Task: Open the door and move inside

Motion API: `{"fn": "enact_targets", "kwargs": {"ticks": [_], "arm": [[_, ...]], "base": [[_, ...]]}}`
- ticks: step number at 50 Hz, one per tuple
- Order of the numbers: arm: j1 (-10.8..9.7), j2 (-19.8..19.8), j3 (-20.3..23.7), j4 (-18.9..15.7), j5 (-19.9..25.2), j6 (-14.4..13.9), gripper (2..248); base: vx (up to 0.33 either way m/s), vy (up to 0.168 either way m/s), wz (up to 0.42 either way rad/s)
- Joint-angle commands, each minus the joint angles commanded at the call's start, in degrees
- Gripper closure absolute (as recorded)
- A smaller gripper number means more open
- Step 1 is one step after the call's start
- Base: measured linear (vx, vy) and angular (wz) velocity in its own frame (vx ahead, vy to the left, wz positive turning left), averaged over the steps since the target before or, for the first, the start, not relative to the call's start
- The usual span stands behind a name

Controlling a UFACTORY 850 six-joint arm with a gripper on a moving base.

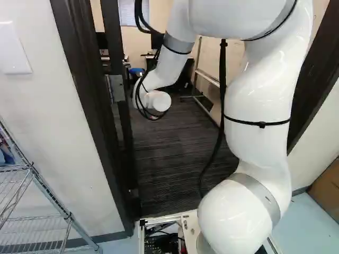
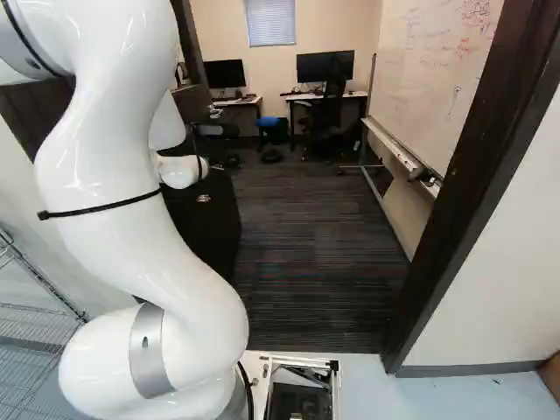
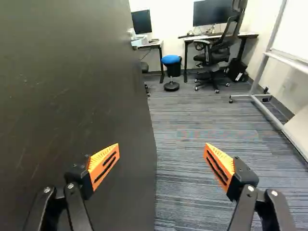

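Glossy white arm [image 1: 257, 106] with black gripper [image 3: 161, 148]
Its rounded, bulging segments carry silver-grey bands [image 1: 257, 193] at the joints and thin black straps [image 1: 259, 124]; black cables [image 1: 222, 90] hang alongside, looping round the far end, the near base frame [image 2: 336, 389] is pale with dark parts inside, and the black fingers have bright screws [image 3: 70, 186] and orange pads [image 3: 104, 166], ribbed and slotted

Ahead of the arm [image 1: 257, 127]: door frame [image 2: 472, 210], with door [image 2: 210, 227] standing inward at its left side and shelf rack [image 1: 68, 216] outside, at the left of the left base view. Beyond, on the right: whiteboard [image 2: 442, 79]. At the far wall: left desk [image 3: 153, 44] and right desk [image 3: 250, 35], a monitor on each, stool [image 3: 171, 72] between, chair [image 3: 211, 57] before the latter, window [image 2: 270, 21] above, between the monitors [image 2: 325, 66].
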Motion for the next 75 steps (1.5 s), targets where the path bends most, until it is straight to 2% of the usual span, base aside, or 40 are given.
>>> {"fn": "enact_targets", "kwargs": {"ticks": [27, 75], "arm": [[1.1, -1.0, -1.2, -4.8, 0.0, 0.0, 3], [1.1, -1.1, -1.3, -13.0, 0.0, 0.0, 3]], "base": [[0.000, 0.000, 0.000], [0.000, 0.000, 0.000]]}}
